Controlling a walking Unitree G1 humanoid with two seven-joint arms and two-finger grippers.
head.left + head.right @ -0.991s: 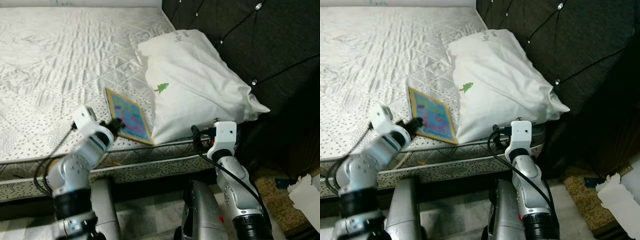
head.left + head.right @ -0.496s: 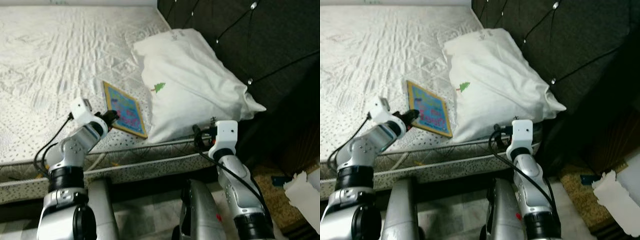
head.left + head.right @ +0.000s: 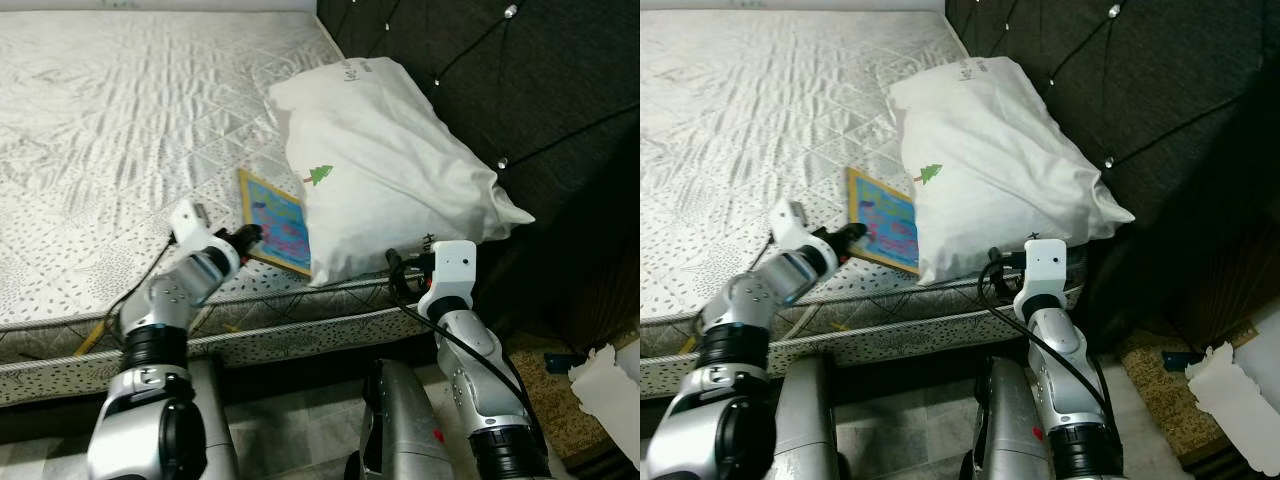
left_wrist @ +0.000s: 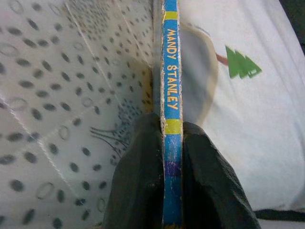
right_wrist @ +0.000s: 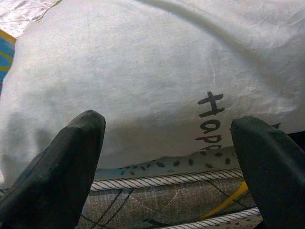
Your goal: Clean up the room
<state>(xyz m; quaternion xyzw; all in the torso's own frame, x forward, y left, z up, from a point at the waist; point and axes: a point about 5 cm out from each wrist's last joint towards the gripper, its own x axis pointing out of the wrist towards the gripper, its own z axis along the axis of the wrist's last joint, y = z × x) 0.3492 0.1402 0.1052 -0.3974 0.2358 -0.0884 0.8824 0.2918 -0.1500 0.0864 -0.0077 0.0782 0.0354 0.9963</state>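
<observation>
Centrally in the head view, the book [image 3: 278, 220] stands tilted on the mattress [image 3: 120, 130], its far edge tucked against the pillow [image 3: 390, 180]. Its near edge sits pinched in the left gripper [image 3: 250, 236]; the right gripper [image 5: 167, 157] gapes empty below the pillow.

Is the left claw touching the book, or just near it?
Touching. In the left wrist view the left claw has one black finger on each side of the book, both pressed flat against its blue spine with no gap.
</observation>
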